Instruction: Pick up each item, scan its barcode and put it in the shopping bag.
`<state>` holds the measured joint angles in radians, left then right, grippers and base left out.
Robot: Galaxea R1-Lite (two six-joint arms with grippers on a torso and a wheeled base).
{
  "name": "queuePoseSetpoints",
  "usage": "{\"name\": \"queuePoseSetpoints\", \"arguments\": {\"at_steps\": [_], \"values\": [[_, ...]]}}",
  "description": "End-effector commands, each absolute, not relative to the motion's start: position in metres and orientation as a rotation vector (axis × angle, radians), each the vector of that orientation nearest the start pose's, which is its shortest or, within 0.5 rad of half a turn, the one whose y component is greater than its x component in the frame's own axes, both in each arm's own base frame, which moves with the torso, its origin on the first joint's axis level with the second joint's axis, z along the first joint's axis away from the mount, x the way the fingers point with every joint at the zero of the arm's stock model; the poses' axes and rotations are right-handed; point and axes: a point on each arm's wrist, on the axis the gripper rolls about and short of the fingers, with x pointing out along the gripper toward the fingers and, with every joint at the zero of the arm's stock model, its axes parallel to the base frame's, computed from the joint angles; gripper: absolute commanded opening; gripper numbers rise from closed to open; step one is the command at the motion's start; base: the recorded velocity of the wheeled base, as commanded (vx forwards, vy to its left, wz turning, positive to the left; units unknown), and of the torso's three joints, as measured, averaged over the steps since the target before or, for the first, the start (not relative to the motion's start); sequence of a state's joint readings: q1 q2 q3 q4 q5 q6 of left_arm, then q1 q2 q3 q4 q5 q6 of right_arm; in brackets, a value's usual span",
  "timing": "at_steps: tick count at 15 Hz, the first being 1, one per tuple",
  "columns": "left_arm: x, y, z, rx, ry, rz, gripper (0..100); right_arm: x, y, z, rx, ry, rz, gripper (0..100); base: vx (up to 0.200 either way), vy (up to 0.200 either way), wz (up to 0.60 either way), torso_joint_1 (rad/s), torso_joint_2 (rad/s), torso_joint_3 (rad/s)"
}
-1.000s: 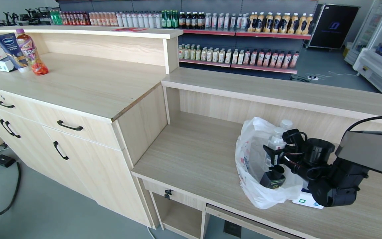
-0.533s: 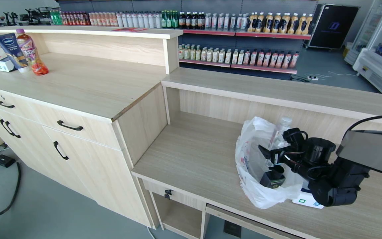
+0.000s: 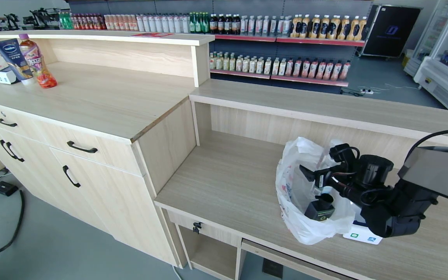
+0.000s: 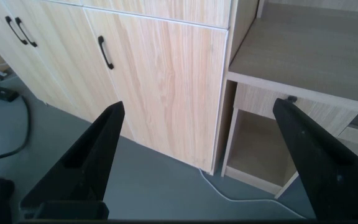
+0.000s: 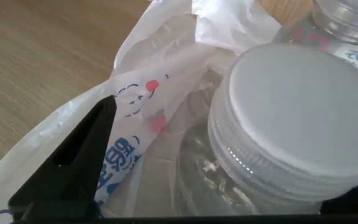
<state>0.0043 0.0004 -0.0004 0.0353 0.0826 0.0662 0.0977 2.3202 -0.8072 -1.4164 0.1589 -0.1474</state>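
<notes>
Far to my left, on the upper table (image 3: 91, 97), a blue tube (image 3: 13, 58) stands just beside a bottle of pink drink (image 3: 37, 64), with a small white box (image 3: 5, 76) at the tube's foot. My left claw (image 4: 197, 104) hangs wide, with nothing between its fingers, above the grey floor (image 4: 135, 180) in front of the cupboard doors (image 4: 160, 81). To the right, on the lower table (image 3: 228, 182), sits the white shopping bag (image 3: 294, 190), its mouth gaping upward. A dark item with a green label (image 3: 320, 212) lies low inside it. My right claw (image 3: 317, 169) is at the bag's mouth, spread wide. A clear bottle with a white cap (image 5: 291, 118) is between its fingers, and the one finger (image 5: 67, 168) I can see plainly is apart from the cap. A second clear bottle (image 5: 347, 25) is just beside the first. A flat white device (image 3: 362, 236) pokes out from under the bag's right side.
</notes>
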Motion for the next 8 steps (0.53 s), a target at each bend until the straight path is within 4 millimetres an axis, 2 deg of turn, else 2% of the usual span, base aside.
{"name": "queuePoseSetpoints", "arguments": {"at_steps": [1, 6, 7, 8], "values": [[-0.023, 0.002, 0.072, 0.067, 0.038, 0.086, 100, 0.384, 0.048, 0.063, -0.145, 0.041, 0.305, 100, 0.000, 0.000, 0.00, 0.000, 0.00, 0.000], [-0.023, 0.002, 0.072, 0.067, 0.038, 0.086, 100, 0.375, 0.051, 0.094, -0.147, -0.017, 0.347, 100, 0.000, 0.000, 0.00, 0.000, 0.00, 0.000], [-0.023, 0.002, 0.072, 0.067, 0.038, 0.086, 100, 0.373, 0.051, 0.104, -0.149, -0.030, 0.357, 100, 0.000, 0.000, 0.00, 0.000, 0.00, 0.000], [-0.023, 0.002, 0.072, 0.067, 0.038, 0.086, 100, 0.365, 0.053, 0.125, -0.154, -0.077, 0.364, 100, 0.000, 0.000, 0.00, 0.000, 0.00, 0.000]]}}
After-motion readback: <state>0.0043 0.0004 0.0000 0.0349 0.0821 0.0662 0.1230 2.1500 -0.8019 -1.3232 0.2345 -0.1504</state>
